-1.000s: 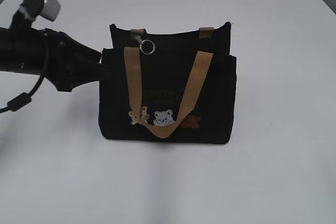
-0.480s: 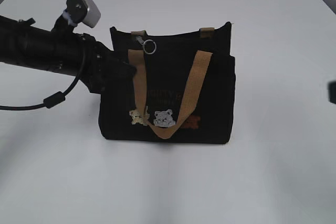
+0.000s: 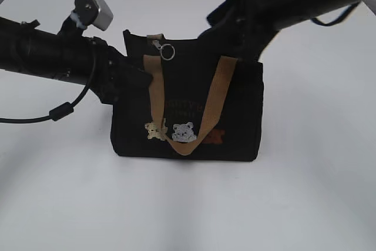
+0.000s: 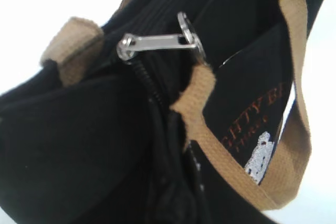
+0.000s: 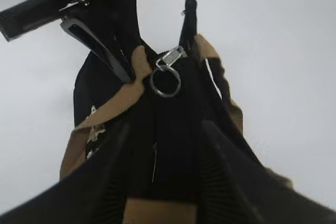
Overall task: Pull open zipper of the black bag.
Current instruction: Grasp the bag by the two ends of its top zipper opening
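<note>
right arm (image 3: 282, 4) arrived, black bag (image 3: 235, 116) upright

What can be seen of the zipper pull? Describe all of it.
The zipper pull is a small flat silvery metal tab with a thin round ring at its free end. It sits at the left end of the black bag's top edge, the ring hanging down over the front panel, beside a tan strap. Neither gripper holds it.
</note>
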